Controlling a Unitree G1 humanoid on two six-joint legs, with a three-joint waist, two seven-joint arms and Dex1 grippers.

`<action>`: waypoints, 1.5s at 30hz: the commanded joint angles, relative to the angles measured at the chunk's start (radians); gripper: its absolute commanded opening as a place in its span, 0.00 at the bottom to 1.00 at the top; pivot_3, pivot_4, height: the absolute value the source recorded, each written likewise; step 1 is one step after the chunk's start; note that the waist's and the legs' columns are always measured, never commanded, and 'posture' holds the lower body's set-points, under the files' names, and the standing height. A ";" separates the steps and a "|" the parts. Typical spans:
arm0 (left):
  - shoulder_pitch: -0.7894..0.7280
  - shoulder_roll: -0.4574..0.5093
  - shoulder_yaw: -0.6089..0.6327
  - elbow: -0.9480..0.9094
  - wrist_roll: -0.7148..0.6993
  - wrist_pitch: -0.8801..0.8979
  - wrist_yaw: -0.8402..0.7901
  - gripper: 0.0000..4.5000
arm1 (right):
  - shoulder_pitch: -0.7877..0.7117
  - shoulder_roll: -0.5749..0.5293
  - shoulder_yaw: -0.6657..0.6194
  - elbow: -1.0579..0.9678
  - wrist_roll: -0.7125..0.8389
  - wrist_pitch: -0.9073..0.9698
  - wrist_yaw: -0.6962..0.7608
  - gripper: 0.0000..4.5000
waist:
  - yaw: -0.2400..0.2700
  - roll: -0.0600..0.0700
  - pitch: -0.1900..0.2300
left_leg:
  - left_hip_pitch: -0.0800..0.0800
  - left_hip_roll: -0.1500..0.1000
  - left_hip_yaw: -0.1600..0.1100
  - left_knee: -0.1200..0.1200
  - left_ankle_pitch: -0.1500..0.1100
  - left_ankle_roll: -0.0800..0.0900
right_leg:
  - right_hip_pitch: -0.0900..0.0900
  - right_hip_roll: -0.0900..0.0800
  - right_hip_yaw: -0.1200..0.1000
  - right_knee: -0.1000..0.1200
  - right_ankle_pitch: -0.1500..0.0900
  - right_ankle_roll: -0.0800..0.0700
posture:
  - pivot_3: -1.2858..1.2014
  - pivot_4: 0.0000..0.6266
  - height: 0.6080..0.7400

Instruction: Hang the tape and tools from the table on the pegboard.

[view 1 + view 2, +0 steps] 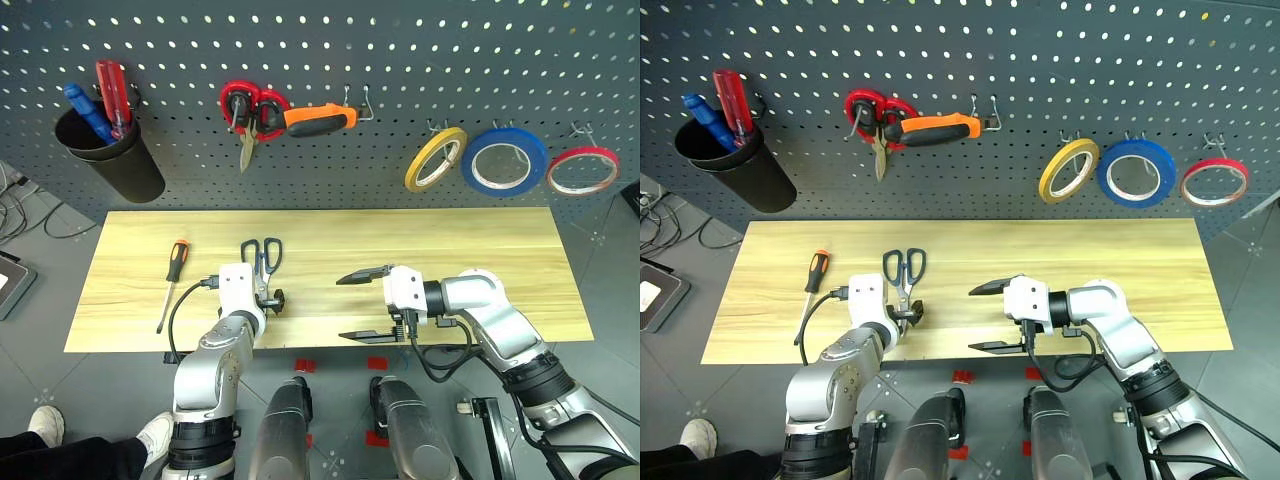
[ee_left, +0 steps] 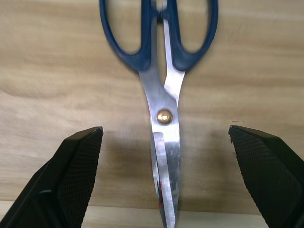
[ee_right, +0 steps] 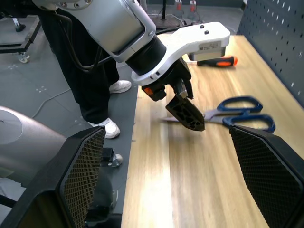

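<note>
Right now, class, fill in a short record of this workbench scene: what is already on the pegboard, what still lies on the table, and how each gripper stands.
on pegboard: blue tape roll, orange-and-black pliers
on table: dark-blue-handled scissors, orange-and-black screwdriver
left gripper: open, its fingers either side of the scissors' blades
right gripper: open, over the table's near edge, holding nothing
also on pegboard: red-handled scissors, yellow roll, red roll, black cup
</note>
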 commanded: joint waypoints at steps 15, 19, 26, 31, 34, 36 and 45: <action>-0.038 0.031 -0.001 0.115 -0.017 -0.017 -0.102 0.69 | -0.024 0.046 -0.005 -0.021 -0.016 0.077 -0.057 1.00 | 0.001 0.002 0.008 | 0.001 -0.001 0.000 0.000 0.001 -0.002 | 0.000 -0.001 0.000 0.001 0.000 0.000 | 0.47 0.71 1.00; -0.032 0.031 0.004 0.113 -0.019 -0.019 -0.110 0.46 | -0.027 0.043 -0.003 -0.022 -0.032 0.079 -0.071 1.00 | 0.001 0.002 0.008 | 0.001 -0.001 0.000 -0.001 0.001 -0.002 | 0.000 -0.001 0.000 0.001 0.000 0.000 | 0.47 0.70 1.00; -0.024 0.031 0.004 0.112 -0.013 -0.025 -0.121 0.12 | -0.043 0.045 -0.004 0.007 -0.052 0.065 -0.081 1.00 | 0.000 0.002 0.008 | 0.001 0.000 0.000 -0.001 0.002 -0.004 | 0.000 -0.001 0.000 0.001 0.000 0.000 | 0.47 0.68 1.00; -0.024 0.048 -0.013 0.107 0.004 -0.037 -0.128 0.12 | -0.050 0.045 -0.010 0.024 -0.051 0.054 -0.078 1.00 | 0.000 0.002 0.008 | 0.001 -0.001 0.000 -0.001 0.003 -0.005 | 0.000 -0.001 0.000 0.000 0.000 0.000 | 0.47 0.63 1.00; 0.000 0.083 -0.060 0.064 0.032 -0.064 -0.149 0.12 | -0.050 0.045 -0.022 0.022 -0.032 0.062 -0.070 1.00 | -0.001 0.002 0.008 | 0.001 0.000 0.000 -0.002 0.003 -0.006 | 0.000 -0.001 0.000 0.000 0.000 0.000 | 0.47 0.61 1.00; 0.017 0.098 -0.078 0.030 0.039 -0.083 -0.159 0.12 | -0.050 0.045 -0.030 0.023 -0.020 0.068 -0.065 1.00 | -0.001 0.002 0.008 | 0.001 0.000 0.000 -0.002 0.005 -0.008 | 0.000 -0.001 0.000 0.000 0.000 0.000 | 0.47 0.57 1.00; 0.180 0.235 -0.173 -0.280 0.132 -0.261 -0.218 0.12 | -0.036 0.082 -0.195 -0.045 0.217 0.226 -0.074 1.00 | -0.001 -0.003 -0.003 | -0.003 0.000 -0.003 -0.003 0.007 -0.013 | -0.004 -0.001 -0.003 -0.001 0.000 0.000 | 0.48 0.43 1.00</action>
